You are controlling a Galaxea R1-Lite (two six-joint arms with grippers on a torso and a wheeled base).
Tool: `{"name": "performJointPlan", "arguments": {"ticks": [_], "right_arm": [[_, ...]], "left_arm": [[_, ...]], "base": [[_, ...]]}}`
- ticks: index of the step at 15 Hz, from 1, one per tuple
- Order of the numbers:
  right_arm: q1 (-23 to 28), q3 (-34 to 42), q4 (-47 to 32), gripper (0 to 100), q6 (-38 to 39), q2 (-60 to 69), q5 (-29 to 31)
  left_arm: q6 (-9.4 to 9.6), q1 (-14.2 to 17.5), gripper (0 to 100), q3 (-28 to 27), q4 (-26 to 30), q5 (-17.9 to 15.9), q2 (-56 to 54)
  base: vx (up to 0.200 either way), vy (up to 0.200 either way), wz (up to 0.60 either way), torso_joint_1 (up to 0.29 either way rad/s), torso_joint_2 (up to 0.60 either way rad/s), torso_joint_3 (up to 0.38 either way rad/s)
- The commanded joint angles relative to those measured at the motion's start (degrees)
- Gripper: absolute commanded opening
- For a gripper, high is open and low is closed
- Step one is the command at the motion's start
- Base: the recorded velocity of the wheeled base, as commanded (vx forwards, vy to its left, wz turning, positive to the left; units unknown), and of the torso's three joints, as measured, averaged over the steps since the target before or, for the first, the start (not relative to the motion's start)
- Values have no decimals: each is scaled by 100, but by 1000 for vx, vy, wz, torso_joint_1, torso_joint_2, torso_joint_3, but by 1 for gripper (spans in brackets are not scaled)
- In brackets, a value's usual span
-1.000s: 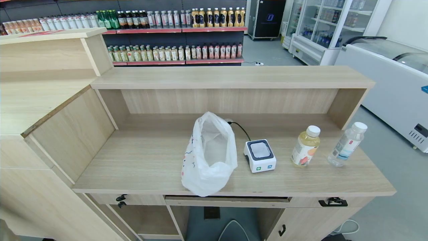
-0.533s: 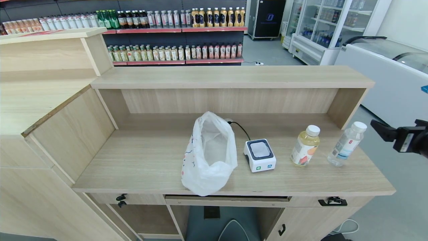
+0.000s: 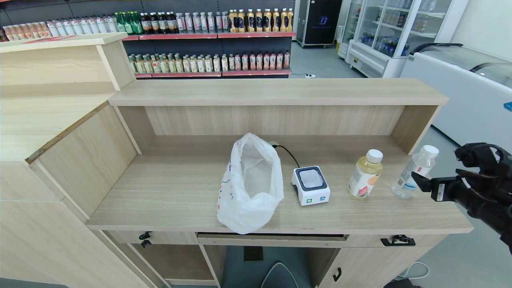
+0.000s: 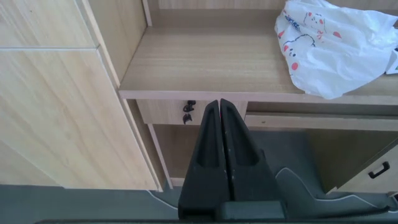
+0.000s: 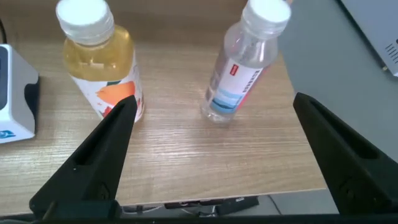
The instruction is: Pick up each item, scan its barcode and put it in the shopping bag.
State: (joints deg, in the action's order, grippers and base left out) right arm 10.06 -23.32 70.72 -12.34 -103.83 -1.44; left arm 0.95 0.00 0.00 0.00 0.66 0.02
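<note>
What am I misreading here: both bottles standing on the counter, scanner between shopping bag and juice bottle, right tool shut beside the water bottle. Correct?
One thing is wrong: the right tool is open, not shut. The right wrist view shows its fingers spread wide, facing the water bottle. The rest holds: both bottles stand on the counter, scanner between shopping bag and juice bottle.

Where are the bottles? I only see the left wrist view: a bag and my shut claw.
Observer: Two stand on the counter, toward its right end: a juice bottle and a clear water bottle.
Operator: Is my other claw near them?
Observer: The right gripper hangs open near that end, facing both, touching neither.
Operator: What's next to the bag?
Observer: A white scanner sits between the bag and the juice bottle.
</note>
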Motion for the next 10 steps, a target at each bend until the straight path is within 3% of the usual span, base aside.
{"name": "performJointPlan", "arguments": {"ticks": [1, 4, 10], "right_arm": [[-100, -32, 153, 100, 3, -577, -93], [-390, -436, 293, 100, 56, -1149, -375], [-786, -1148, 293, 100, 21, -1816, -383]], "left_arm": [[2, 0, 0, 0, 0, 4, -2], [2, 0, 0, 0, 0, 4, -2], [2, 0, 0, 0, 0, 4, -2]], "base": [[0, 0, 0, 0, 0, 0], [0, 0, 0, 0, 0, 0], [0, 0, 0, 0, 0, 0]]}}
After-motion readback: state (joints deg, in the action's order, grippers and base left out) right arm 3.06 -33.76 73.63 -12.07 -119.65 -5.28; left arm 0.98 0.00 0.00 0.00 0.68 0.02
